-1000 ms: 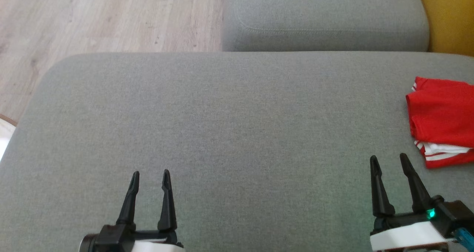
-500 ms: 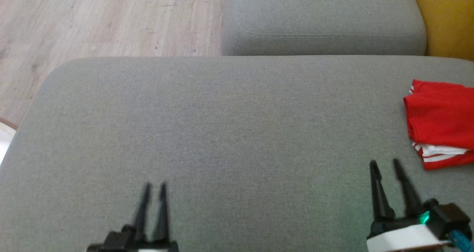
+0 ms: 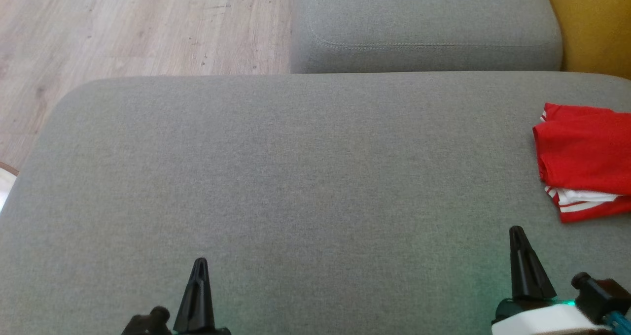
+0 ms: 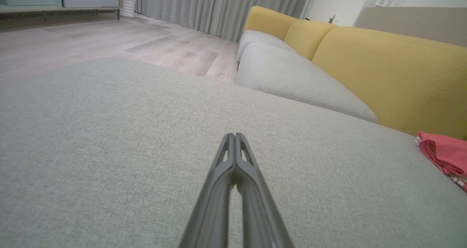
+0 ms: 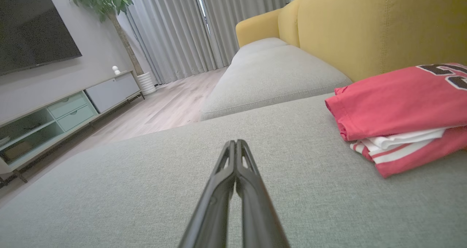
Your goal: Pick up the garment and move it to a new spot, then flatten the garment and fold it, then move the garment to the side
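The garment (image 3: 586, 157) is a red shirt with white stripes, folded into a small stack at the right edge of the grey cushion (image 3: 296, 177). It also lies at the right in the right wrist view (image 5: 401, 113) and at the far right in the left wrist view (image 4: 443, 155). My left gripper (image 3: 199, 266) rests low near the front edge, shut with nothing in it (image 4: 233, 136). My right gripper (image 3: 516, 232) is shut and empty (image 5: 235, 143), a little in front and to the left of the garment, not touching it.
A second grey cushion (image 3: 424, 24) lies beyond the first one. The yellow backrest (image 3: 591, 24) rises at the right. Wooden floor (image 3: 123, 24) lies to the far left, with a TV cabinet (image 5: 65, 109) and a potted plant (image 5: 105, 0) across the room.
Both grippers have closed from open to shut and drawn back toward the lower edge. The head camera has shifted slightly; the garment lies as before.
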Robot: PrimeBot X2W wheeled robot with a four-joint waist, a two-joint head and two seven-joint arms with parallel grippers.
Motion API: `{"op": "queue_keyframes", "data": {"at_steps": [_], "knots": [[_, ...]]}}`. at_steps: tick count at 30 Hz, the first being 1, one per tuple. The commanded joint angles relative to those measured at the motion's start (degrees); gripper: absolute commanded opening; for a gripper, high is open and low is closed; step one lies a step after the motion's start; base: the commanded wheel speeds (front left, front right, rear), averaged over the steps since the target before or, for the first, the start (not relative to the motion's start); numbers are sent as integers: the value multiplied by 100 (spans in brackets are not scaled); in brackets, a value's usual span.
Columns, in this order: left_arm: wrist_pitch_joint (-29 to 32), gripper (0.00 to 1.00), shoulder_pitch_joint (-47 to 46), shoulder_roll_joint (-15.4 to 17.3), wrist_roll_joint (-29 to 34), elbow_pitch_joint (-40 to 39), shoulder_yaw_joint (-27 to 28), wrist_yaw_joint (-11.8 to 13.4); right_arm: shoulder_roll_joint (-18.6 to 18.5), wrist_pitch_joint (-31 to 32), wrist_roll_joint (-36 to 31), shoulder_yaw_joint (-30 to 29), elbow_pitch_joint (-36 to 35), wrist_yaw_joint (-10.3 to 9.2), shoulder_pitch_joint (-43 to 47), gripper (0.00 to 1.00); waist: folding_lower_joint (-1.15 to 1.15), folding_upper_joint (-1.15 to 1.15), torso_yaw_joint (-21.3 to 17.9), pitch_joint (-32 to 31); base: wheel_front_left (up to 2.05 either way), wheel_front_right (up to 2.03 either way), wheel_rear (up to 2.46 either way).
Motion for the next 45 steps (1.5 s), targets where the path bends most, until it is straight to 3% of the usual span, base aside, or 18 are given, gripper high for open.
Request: {"op": "queue_keyframes", "data": {"at_steps": [1,45], "knots": [[5,0,-236,31,-127,-155,119,-24,-48,46,144,-21,-154,0,-248,0,0,0,-4,1,0,0,0],[619,0,-724,129,-3009,33,723,-454,-104,697,3131,-207,131,-2,-780,0,0,0,-226,62,0,0,0]]}}
